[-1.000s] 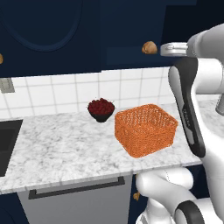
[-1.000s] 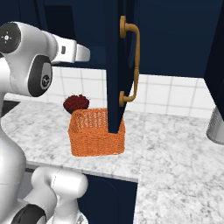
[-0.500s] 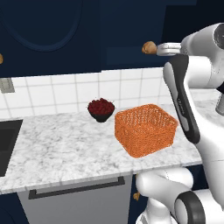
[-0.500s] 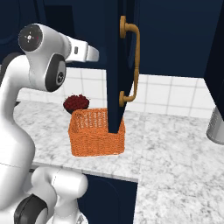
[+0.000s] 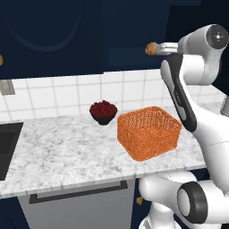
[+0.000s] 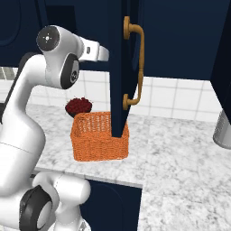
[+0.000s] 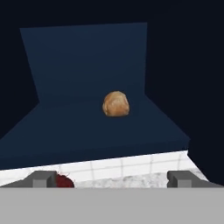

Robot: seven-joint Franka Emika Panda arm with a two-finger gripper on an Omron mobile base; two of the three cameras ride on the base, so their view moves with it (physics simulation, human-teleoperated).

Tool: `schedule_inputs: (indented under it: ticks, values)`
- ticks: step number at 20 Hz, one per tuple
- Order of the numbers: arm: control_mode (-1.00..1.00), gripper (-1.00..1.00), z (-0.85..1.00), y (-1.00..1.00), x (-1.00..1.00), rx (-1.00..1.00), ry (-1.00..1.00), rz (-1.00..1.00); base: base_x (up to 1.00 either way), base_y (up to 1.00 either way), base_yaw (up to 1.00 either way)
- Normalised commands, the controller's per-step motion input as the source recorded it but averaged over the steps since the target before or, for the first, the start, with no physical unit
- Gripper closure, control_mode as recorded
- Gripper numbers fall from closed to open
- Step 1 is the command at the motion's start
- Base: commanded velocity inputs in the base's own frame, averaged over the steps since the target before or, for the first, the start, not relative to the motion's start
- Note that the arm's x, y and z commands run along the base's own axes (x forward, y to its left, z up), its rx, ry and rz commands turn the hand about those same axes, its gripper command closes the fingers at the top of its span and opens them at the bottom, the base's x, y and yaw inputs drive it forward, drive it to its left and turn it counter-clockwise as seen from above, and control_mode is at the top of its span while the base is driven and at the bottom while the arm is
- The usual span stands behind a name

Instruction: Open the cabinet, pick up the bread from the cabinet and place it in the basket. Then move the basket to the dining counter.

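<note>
One bread bun (image 7: 116,104) sits alone on the open cabinet (image 7: 87,61) shelf, well ahead of the gripper (image 7: 113,178); fingers spread wide, empty. Orange basket (image 5: 149,132) on worktop (image 5: 58,150) beside berry bowl (image 5: 103,112).

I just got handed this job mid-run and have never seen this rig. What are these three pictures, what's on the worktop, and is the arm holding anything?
The machine is a white robot arm on a driving base, in a rendered kitchen. Two pictures come from cameras on the base, behind the arm to its left and right. The third looks along the gripper: its two dark tips stand wide apart, holding nothing.

On the marble worktop sit the orange basket and, behind it, a dark bowl of red berries. The cabinet door is swung open. The bread lies on the cabinet shelf, straight ahead of the gripper, untouched.
</note>
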Motion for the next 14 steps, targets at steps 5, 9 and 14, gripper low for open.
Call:
schedule_inputs:
  ticks: [5, 9, 14]
  values:
    - [-1.0, -1.0, -0.05, -0.12, 0.43, 0.0, 0.01, 0.0, 0.0, 0.0, 0.0]
    - [-1.0, -1.0, -0.07, -0.01, 0.34, 0.0, 0.06, 0.0, 0.0, 0.0, 0.0]
    - [-1.0, -1.0, -0.06, 0.0, 0.31, 0.0, 0.01, 0.0, 0.0, 0.0, 0.0]
